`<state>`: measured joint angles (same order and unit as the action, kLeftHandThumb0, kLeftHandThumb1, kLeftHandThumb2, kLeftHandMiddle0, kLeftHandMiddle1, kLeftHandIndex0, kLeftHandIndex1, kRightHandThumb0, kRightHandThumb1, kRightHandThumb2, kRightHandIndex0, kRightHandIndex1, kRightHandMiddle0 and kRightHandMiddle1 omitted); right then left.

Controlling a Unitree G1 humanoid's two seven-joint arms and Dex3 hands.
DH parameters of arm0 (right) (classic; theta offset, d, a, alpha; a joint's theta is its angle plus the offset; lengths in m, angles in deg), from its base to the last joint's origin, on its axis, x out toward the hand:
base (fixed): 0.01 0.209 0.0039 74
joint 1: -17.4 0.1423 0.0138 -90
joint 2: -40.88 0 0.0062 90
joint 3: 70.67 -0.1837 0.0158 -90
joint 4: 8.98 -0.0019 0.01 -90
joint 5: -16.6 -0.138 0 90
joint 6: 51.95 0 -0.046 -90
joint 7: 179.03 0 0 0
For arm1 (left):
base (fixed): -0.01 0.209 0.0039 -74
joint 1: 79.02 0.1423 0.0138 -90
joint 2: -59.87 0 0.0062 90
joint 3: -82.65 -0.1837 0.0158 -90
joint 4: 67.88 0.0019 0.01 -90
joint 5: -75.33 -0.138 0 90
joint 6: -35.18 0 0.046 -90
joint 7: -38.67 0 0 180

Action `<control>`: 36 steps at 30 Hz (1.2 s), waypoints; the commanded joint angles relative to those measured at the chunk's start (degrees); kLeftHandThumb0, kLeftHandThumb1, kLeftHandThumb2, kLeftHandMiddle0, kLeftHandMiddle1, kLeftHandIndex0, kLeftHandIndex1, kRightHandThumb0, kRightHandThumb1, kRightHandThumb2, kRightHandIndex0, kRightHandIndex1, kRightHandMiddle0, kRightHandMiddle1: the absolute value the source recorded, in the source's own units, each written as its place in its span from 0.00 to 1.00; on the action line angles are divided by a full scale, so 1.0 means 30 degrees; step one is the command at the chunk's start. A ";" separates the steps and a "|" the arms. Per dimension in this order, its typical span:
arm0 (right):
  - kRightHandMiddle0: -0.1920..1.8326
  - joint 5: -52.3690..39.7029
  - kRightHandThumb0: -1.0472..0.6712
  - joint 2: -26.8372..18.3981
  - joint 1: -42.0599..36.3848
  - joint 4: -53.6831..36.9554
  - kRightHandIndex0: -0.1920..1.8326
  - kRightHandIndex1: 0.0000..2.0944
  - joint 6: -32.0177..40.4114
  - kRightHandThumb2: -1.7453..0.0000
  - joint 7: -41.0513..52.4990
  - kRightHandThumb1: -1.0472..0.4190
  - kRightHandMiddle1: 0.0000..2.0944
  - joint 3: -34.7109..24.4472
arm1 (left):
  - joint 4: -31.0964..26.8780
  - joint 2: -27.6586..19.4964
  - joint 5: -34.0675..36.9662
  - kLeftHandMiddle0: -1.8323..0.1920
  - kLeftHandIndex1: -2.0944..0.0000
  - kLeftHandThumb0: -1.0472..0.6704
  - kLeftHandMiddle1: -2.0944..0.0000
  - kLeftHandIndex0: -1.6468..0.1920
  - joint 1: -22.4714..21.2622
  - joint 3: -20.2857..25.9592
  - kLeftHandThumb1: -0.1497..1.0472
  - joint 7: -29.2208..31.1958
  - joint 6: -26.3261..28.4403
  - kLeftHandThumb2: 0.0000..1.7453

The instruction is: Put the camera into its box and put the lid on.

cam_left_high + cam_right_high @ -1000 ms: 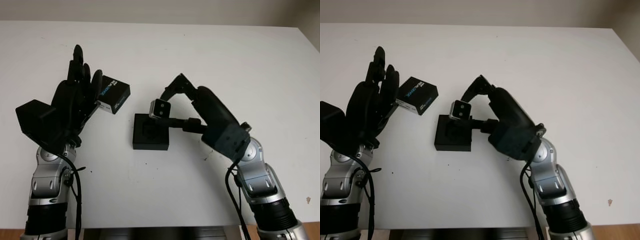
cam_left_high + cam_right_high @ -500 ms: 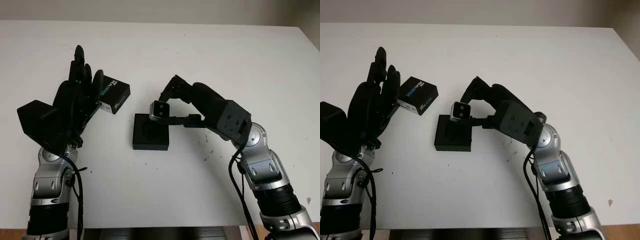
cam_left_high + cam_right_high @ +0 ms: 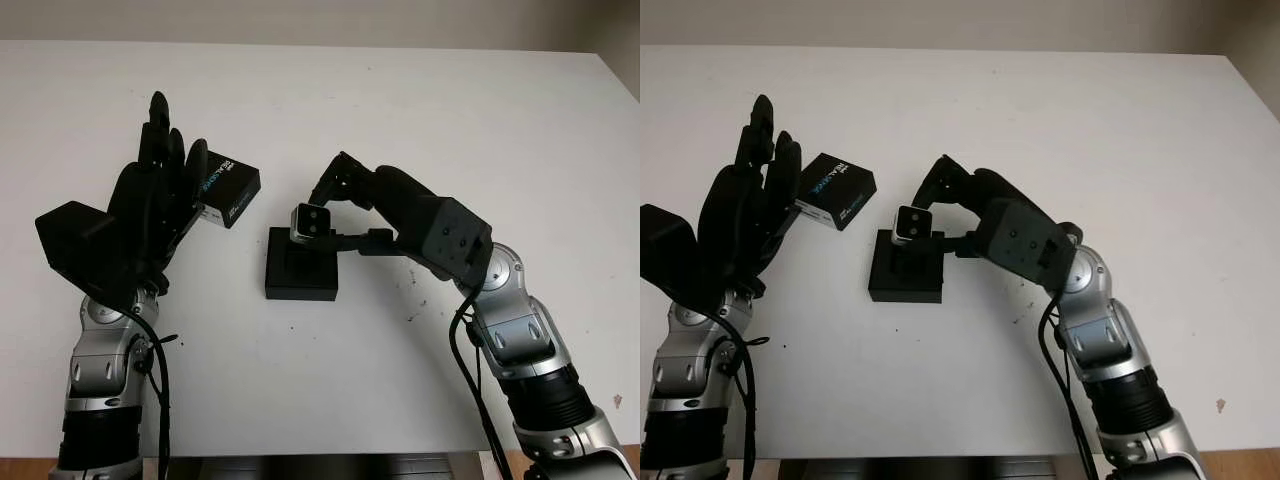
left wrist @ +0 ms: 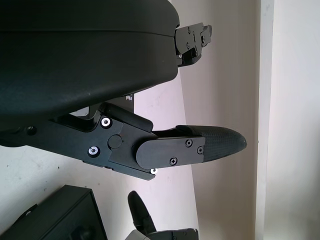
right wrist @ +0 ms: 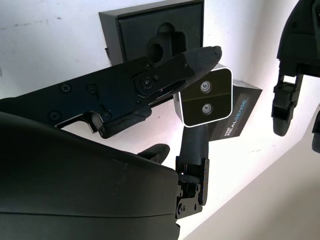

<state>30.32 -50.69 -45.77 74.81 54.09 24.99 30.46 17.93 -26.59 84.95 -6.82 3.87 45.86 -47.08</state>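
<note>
Over the box [image 3: 301, 268], just at its far edge, the right hand [image 3: 345, 210] pinches the camera [image 3: 309, 222] between fingers, lenses facing the head cameras. Camera sits above the box's foam cutout, not yet seated; the right wrist view shows the shaped recess [image 5: 159, 41] open and unobstructed beyond the camera [image 5: 206, 97]. Judging by that, the grip is at the camera's ends so the body can drop straight into the recess without fingers fouling the box walls.

Box is at table [image 3: 420, 110] centre. Lid [image 3: 226, 187] lies at about 10 o'clock from the box, well apart, printed side up, tilted. Left hand [image 3: 150, 215] is raised at 9 o'clock of the box, holding nothing, open, its fingertips in front of the lid's near end. I can't tell if they touch it. Likely parked there to take the lid once the camera is in.

Stage: camera insertion, roughly mid-task. Next move needs the camera lined up with the recess outline before lowering. Risk: it lands skewed on the foam rim, then the lid won't close.
</note>
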 commanded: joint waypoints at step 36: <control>0.22 0.1068 0.35 -0.0105 -0.0913 -0.0458 0.22 0.15 0.0809 0.97 -0.0425 0.00 0.96 0.1004 | -0.0694 0.0172 0.0164 1.00 1.00 0.20 1.00 1.00 0.0038 -0.0081 1.00 -0.0301 0.0343 0.26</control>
<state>33.46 -50.78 -49.25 73.16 57.38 23.98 33.38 16.89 -26.14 85.48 -6.82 3.85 44.89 -45.72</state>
